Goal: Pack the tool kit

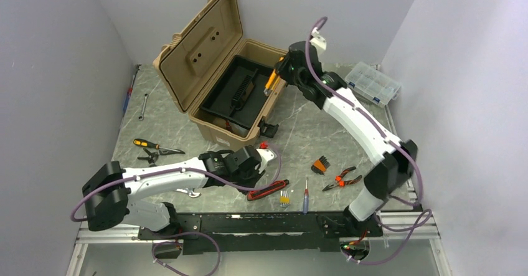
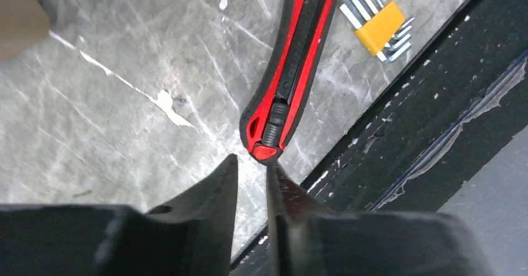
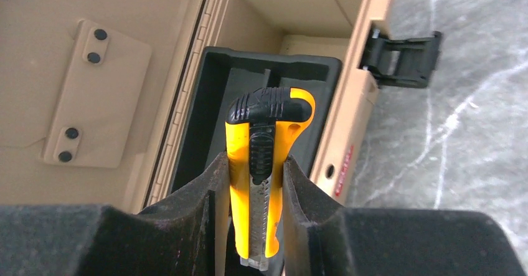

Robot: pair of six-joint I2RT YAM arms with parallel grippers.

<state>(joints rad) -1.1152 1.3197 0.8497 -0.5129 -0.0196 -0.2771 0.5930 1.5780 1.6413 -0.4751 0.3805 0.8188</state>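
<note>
Just beneath the right gripper [image 3: 254,164] sits the toolbox tray [image 3: 215,92]; its fingers [image 3: 199,207] pinch a yellow knife [image 3: 269,133] for dropping in.

Tan hard-plastic toolbox [image 1: 218,131] — open at the back of the tabletop [image 1: 299,133], lid [image 1: 199,48] swung back and standing up. Black latch [image 1: 269,128] hanging loose at the front wall; small red label [image 3: 344,171] near it. Black insert tray [image 1: 227,101] seated inside.

Yellow-and-black utility knife [image 3: 268,111] clamped between the fingers of the right gripper [image 3: 254,161], held over the open box.

Loose near the front edge:
- red-and-black utility knife [image 2: 292,64], with the yellow hex-key set [image 2: 377,27] just beside it
- screwdriver [image 1: 305,196]
- orange-handled pliers [image 1: 342,179]
- black-and-orange bit holder [image 1: 320,164]

Left of the box — yellow-handled screwdriver [image 1: 144,143], dark pliers [image 1: 151,157], wrench [image 1: 143,106].
</note>
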